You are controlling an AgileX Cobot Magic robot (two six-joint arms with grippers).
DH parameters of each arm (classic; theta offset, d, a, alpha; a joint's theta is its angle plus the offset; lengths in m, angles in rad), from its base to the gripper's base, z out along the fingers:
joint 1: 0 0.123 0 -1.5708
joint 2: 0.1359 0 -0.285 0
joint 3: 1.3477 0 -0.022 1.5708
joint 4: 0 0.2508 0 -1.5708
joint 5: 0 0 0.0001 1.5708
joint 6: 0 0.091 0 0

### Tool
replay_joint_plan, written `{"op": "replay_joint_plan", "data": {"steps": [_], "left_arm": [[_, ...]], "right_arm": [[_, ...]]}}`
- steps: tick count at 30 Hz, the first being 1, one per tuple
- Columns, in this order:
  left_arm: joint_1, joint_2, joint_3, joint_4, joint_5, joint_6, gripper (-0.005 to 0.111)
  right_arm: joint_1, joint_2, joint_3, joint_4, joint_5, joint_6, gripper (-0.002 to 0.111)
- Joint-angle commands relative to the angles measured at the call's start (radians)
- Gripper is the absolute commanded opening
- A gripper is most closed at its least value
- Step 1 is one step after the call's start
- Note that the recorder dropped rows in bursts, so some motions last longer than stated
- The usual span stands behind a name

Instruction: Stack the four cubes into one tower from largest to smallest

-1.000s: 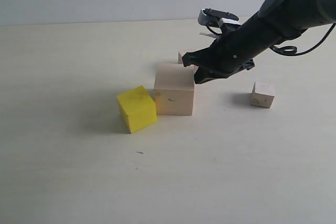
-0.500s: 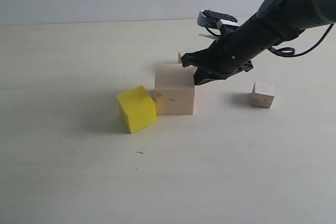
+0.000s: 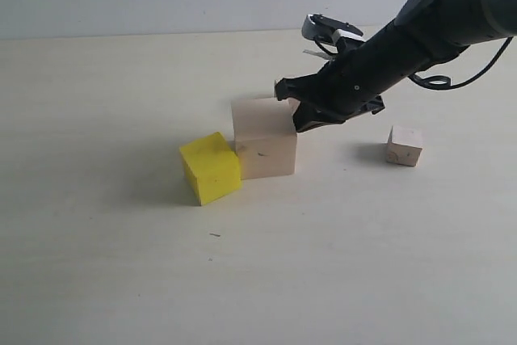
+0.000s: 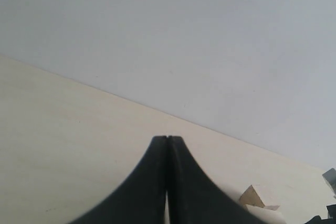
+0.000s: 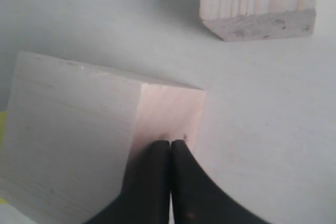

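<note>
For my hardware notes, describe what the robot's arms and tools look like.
The right arm is matte black with thick rounded links; thin black cables loop beside it, and a white-and-silver piece sits near its wrist. The right tool and left tool each have two smooth black fingers, wide at the base, tapering to narrow tips.

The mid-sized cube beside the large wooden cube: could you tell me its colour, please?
The mid-sized cube is bright yellow, clearest in the exterior view.

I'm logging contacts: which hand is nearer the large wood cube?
Right. The right hand, shut, touches the large wood cube on its side; the left hand, shut, hangs elsewhere, outside the exterior view.
</note>
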Motion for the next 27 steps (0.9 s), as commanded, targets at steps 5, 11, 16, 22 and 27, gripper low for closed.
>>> {"op": "replay_joint_plan", "data": {"steps": [5, 11, 16, 22, 27], "left_arm": [[-0.006, 0.008, -0.008, -0.005, 0.010, 0.005, 0.000], [-0.006, 0.008, -0.008, -0.003, 0.017, 0.005, 0.000], [-0.006, 0.008, -0.008, -0.003, 0.086, 0.008, 0.000], [-0.006, 0.074, -0.002, -0.028, 0.159, 0.084, 0.000], [-0.006, 0.253, -0.020, -0.299, 0.201, 0.464, 0.000]], "right_arm": [[0.001, -0.001, -0.011, 0.008, 0.052, 0.018, 0.000], [0.001, -0.003, -0.011, 0.005, 0.051, 0.018, 0.000], [-0.004, -0.055, -0.011, -0.085, 0.045, 0.040, 0.000], [-0.048, -0.197, -0.011, -0.268, 0.032, 0.189, 0.000], [-0.093, -0.363, -0.008, -0.279, 0.054, 0.194, 0.000]]}}
